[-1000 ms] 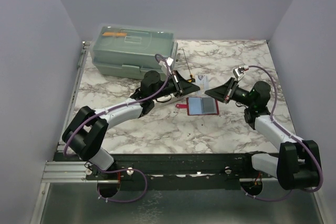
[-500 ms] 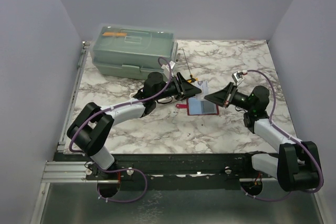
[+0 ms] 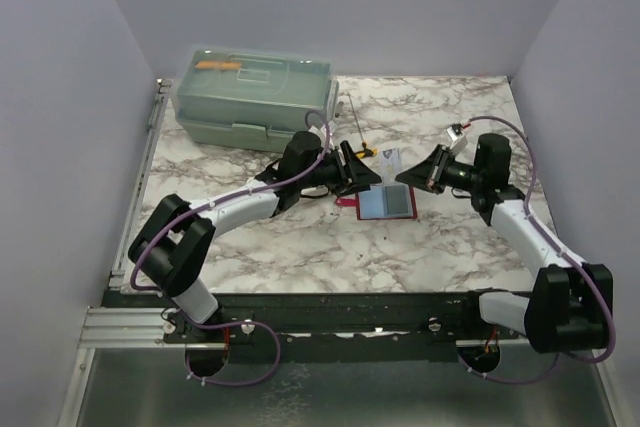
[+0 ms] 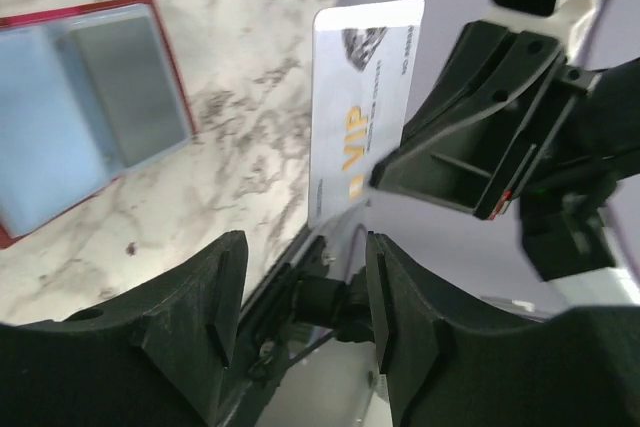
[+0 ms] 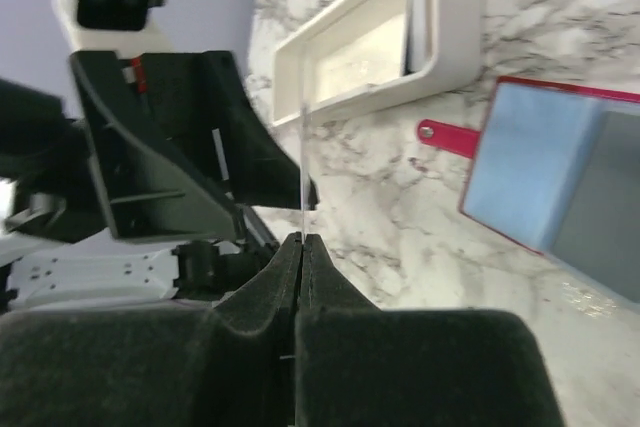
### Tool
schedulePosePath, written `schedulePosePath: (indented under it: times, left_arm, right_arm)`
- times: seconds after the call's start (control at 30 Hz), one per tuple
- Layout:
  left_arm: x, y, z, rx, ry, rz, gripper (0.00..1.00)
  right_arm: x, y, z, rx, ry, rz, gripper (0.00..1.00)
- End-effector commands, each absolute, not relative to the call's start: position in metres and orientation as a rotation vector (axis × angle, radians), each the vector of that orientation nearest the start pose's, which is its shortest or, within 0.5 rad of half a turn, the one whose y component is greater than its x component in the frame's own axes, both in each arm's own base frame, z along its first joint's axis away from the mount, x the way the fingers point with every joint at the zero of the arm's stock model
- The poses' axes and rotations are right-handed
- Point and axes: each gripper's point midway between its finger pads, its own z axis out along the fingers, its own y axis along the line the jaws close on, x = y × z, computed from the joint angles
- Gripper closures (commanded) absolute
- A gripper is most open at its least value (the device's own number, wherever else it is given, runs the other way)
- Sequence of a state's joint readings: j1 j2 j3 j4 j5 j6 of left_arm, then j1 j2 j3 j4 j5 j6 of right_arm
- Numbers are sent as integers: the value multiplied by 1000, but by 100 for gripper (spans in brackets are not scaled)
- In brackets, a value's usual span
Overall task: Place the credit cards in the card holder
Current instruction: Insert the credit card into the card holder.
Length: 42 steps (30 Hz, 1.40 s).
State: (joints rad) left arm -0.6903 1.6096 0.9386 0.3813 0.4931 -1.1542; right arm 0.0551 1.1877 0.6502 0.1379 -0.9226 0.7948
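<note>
Right gripper (image 5: 301, 244): pinched tight on one end of a white card (image 4: 362, 107), VIP printed on its face. Card upright, off the table (image 3: 440, 117), standing out past the fingertips, edge-on in the right wrist view.

Left gripper (image 4: 300, 262): straight opposite, facing the card, fingers spread, gripping nothing, clear of the card.

Holder (image 5: 447, 137): red, lying open and flat on the marble, below and between both grippers. Two blue-grey panels inside; cards or pockets, cannot tell.

White tray (image 5: 440, 37) on the table just past the holder, by the left gripper.
</note>
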Motion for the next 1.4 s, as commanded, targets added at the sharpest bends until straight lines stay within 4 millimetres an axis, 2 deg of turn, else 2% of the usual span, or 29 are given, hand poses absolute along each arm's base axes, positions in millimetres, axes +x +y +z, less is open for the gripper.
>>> schedulePosePath:
  times: [0.0, 0.07, 0.23, 0.4, 0.63, 0.97, 1.37]
  left_arm:
    - [276, -373, 143, -30, 2439, -1259, 47]
    - [274, -372, 123, -6, 2514, -1125, 51]
    - [273, -381, 89, 52, 2584, -939, 56]
    - [283, -382, 69, 71, 2604, -820, 61]
    - [291, -378, 43, 63, 2651, -707, 68]
    - [291, -367, 25, 28, 2673, -627, 72]
    - [283, -361, 13, 16, 2710, -601, 74]
  right_arm:
    - [265, 147, 117, 125, 2489, 1187, 100]
    - [263, 144, 103, 118, 2554, 1187, 100]
    - [266, 143, 88, 137, 2585, 1189, 100]
    - [266, 143, 69, 137, 2623, 1208, 100]
    - [269, 135, 55, 176, 2674, 1122, 100]
    - [271, 134, 42, 178, 2701, 1117, 100]
    - [296, 138, 33, 134, 2646, 1141, 100]
